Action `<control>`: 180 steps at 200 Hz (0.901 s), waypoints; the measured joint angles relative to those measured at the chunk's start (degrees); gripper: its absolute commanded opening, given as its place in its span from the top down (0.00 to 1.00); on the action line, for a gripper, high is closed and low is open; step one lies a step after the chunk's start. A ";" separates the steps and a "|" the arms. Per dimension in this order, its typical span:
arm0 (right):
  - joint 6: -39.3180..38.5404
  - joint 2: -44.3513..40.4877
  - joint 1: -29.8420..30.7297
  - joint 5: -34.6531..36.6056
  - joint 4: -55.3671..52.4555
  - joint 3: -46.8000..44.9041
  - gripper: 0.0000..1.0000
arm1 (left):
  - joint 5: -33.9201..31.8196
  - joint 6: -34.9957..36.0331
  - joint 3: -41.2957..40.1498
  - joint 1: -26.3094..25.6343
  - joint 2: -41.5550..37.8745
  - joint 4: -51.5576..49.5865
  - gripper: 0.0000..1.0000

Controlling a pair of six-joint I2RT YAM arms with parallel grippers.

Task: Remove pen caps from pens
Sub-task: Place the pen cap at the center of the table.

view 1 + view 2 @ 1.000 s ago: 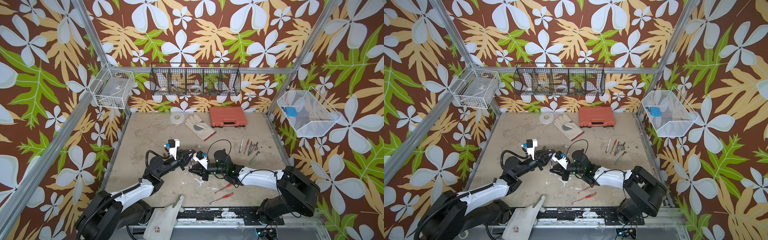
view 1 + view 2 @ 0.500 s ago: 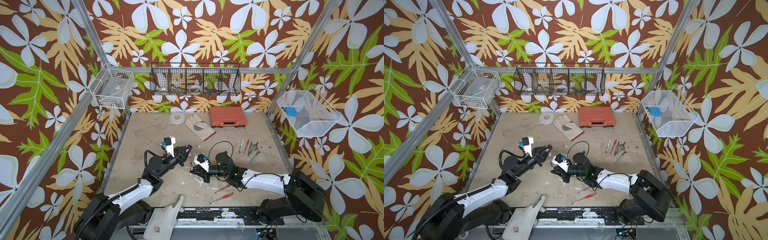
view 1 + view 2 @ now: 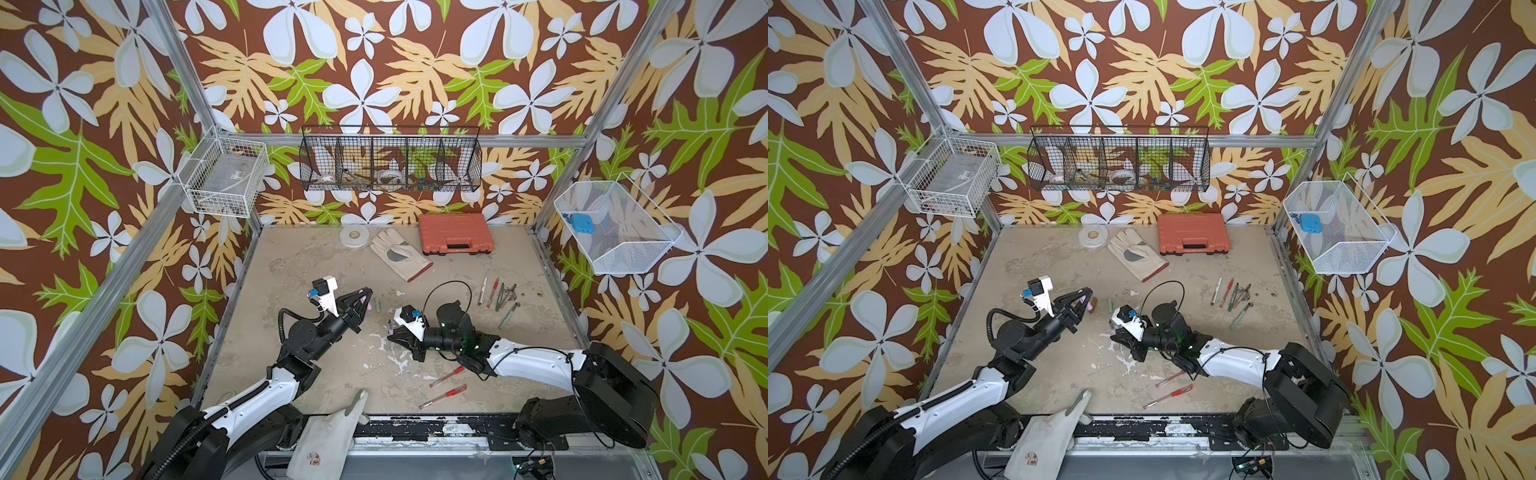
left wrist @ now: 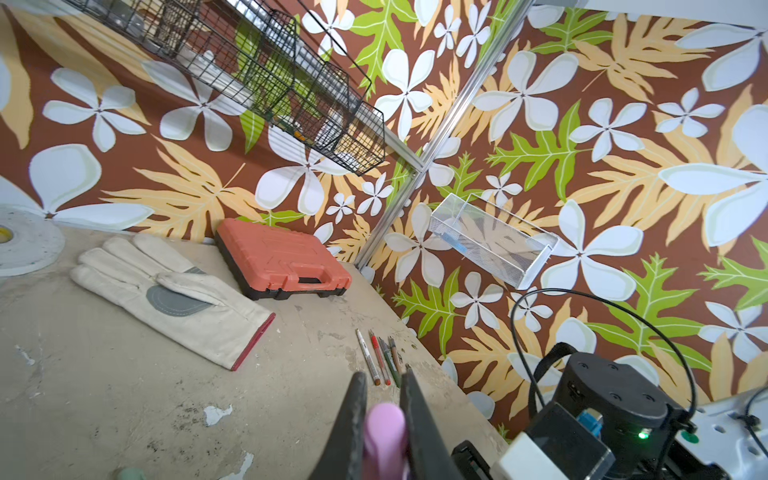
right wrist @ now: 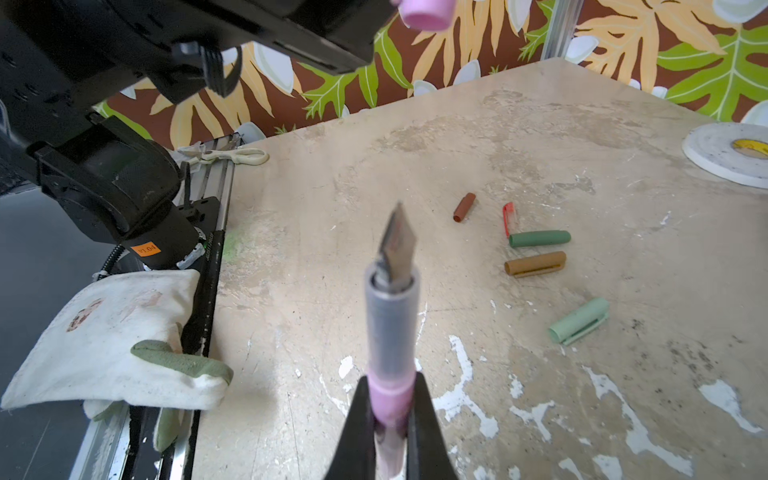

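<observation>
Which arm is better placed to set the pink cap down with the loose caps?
Left. The left jaws are shut on the pink cap, hovering near the loose caps; the right jaws are occupied, clamping the uncapped pen.

Open passage over bare tabletop (image 3: 286, 270) at the left rear; obstacles: loose caps (image 5: 536, 264) scattered mid-table, a row of pens (image 3: 492, 293) at the right, two red pens (image 3: 446, 376) near the front edge, and a tape roll (image 3: 344, 239), glove (image 3: 397, 254) and orange case (image 3: 455, 232) along the back wall.
</observation>
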 measured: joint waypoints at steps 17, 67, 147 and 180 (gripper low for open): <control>1.53 -0.74 -2.36 1.60 0.09 -0.85 1.00 | -2.21 0.68 1.90 0.00 2.29 -2.78 1.00; 6.93 -2.89 -6.82 8.96 0.26 -2.14 1.00 | -8.04 2.67 8.00 0.00 13.27 -12.28 1.00; 13.03 -5.70 -14.03 19.47 -0.17 -4.96 1.00 | -15.85 3.89 17.62 0.26 25.99 -27.98 1.00; 13.55 -5.79 -14.80 20.90 -0.39 -5.01 1.00 | -15.96 3.82 19.32 1.16 28.50 -30.93 1.00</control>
